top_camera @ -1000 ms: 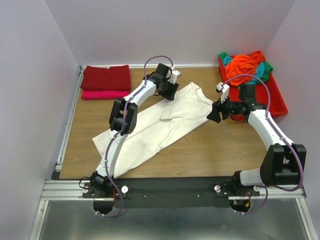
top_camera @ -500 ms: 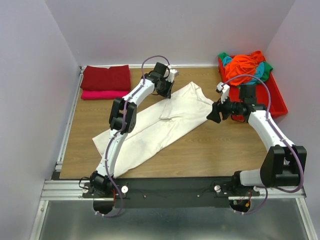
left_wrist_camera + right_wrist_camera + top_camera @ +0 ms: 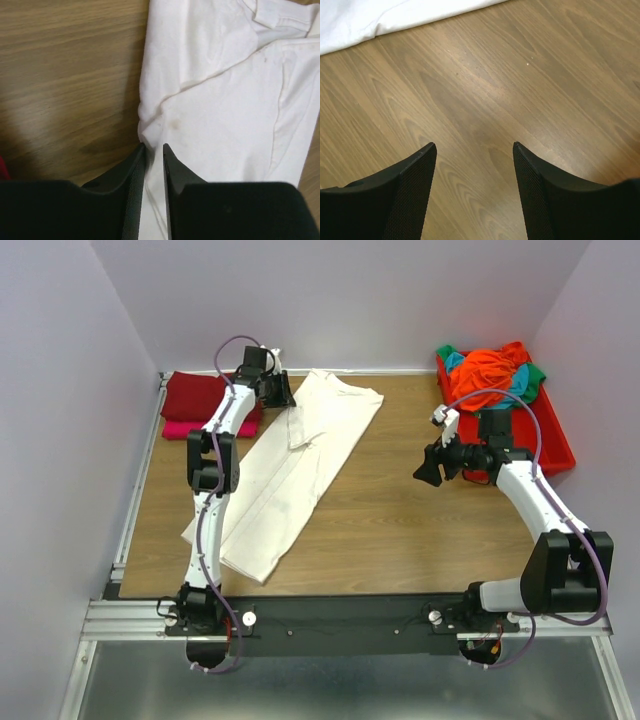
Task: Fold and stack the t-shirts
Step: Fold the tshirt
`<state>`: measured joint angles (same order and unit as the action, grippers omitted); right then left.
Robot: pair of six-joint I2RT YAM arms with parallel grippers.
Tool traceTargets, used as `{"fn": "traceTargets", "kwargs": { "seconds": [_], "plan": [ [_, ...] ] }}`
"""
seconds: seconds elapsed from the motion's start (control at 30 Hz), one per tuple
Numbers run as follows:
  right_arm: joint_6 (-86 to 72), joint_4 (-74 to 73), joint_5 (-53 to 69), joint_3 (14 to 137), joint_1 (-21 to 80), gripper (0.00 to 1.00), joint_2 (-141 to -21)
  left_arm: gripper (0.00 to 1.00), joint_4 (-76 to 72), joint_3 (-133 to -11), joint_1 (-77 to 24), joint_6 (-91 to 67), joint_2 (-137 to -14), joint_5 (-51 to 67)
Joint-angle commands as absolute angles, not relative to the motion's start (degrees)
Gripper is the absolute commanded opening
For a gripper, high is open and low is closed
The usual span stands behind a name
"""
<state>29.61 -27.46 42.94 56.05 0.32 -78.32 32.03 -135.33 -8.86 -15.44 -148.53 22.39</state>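
Farthest from the red tray [image 3: 560, 445], a folded dark red shirt [image 3: 192, 396] lies on a folded pink shirt [image 3: 180, 429] at the back of the table [image 3: 400, 530], where both lay a second ago. The left gripper [image 3: 283, 390] has swung away from the tray and now sits at the near edge of that stack, with its arm crossing the dark red cloth. The cream shirt [image 3: 300, 450] has gone with it. Before, it lay slantwise across the middle with its collar end close to the tray. Now it stands well apart from the tray, running from the back wall down toward the near edge on the far side from the tray. It is a long, narrow shape folded lengthwise, smooth but for a few creases, with a faint brownish mark visible in the left wrist view [image 3: 225, 125]. That view shows the left fingers [image 3: 135, 170] almost together, a thin slit between them with the shirt's edge running into it, though I cannot tell whether they pinch the cloth. Nearer the tray, the right gripper [image 3: 428, 468] has not moved. It hovers over bare wood just beside the tray with its fingers [image 3: 415, 170] spread wide and nothing between them, and the cream hem [image 3: 370, 20] shows at the corner of its view. In the tray is a loose heap, with an orange shirt [image 3: 490, 370] on top and teal [image 3: 455, 362] and green [image 3: 537, 370] cloth beneath.
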Motion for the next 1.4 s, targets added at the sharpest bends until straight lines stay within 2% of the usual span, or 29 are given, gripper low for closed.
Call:
{"fn": "traceTargets", "kwargs": {
  "seconds": [0.0, 0.13, 0.23, 0.27, 0.3, 0.43, 0.5, 0.73, 0.77, 0.9, 1.0, 1.17, 1.37],
  "plan": [
    [31.28, -27.07, 45.08, 54.93, 0.26, 0.7, -78.84, 0.41, 29.71, -133.08, -11.51, -15.83, -141.34, 29.88],
    [36.28, -28.38, 51.94, 53.0, 0.26, 0.7, -79.01, 0.53, 28.13, -126.05, -11.69, -12.49, -130.54, 28.05],
    [45.15, -31.81, 56.95, 50.89, 3.41, 0.7, -79.19, 0.69, 21.3, -113.6, -11.6, -9.5, -117.2, 25.32],
    [47.79, -32.43, 56.95, 50.45, 4.99, 0.7, -79.1, 0.76, 14.92, -104.16, -11.69, -8.97, -108.72, 24.88],
    [51.99, -32.52, 56.69, 48.88, 8.66, 0.7, -78.58, 0.76, 11.9, -99.45, -11.69, -8.27, -104.37, 22.7],
    [60.98, -31.47, 52.05, 47.2, 21.33, 0.75, -78.48, 0.81, 1.87, -80.89, -11.69, -4.5, -85.11, 13.73],
    [61.87, -28.32, 44.41, 47.9, 28.96, 0.76, -79.8, 0.86, 0.53, -71.05, -11.51, -2.12, -74.48, 6.71],
    [62.49, -23.83, 25.36, 60.27, 50.07, 0.74, -96.2, 0.97, -3.61, -42.14, -11.07, 0.45, -42.33, -12.71],
    [62.06, -22.17, 22.96, 61.68, 55.58, 0.73, -98.07, 0.98, -3.26, -40.19, -10.99, 0.18, -39.75, -14.48],
    [60.21, -18.56, 15.92, 68.1, 65.53, 0.71, -106.68, 0.98, -2.64, -35.95, -11.08, -1.58, -30.42, -18.28],
    [59.59, -16.71, 13.1, 72.14, 69.68, 0.7, -111.34, 0.98, -3.6, -34.9, -11.16, -1.41, -26.99, -20.99],
    [59.41, -15.03, 10.37, 74.53, 71.1, 0.65, -115.31, 0.98, -3.95, -34.8, -11.16, -1.23, -25.84, -23.3],
    [59.68, -14.59, 9.23, 73.48, 71.28, 0.5, -116.98, 0.98, -4.66, -34.54, -11.08, -1.14, -25.14, -21.89]
  ]
}}
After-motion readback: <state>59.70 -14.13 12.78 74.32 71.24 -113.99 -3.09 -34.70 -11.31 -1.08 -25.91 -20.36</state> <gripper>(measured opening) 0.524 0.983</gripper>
